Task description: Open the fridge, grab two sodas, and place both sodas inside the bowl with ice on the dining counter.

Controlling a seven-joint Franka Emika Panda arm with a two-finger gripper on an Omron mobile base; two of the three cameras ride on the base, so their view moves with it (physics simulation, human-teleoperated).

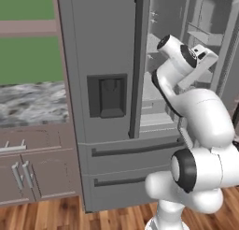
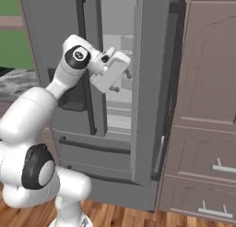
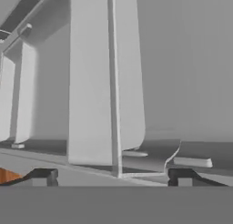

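Our tool (image 2: 120,81) hangs at the opening of the tall grey steel fridge (image 1: 107,61), whose right door is swung out, and its two dark fingertips (image 3: 43,176) stand well apart with nothing between them. We cannot make out any soda on the pale shelves. Our worry is the open door's edge just beside the wrist: reaching deeper could knock it, or clip a shelf lip.
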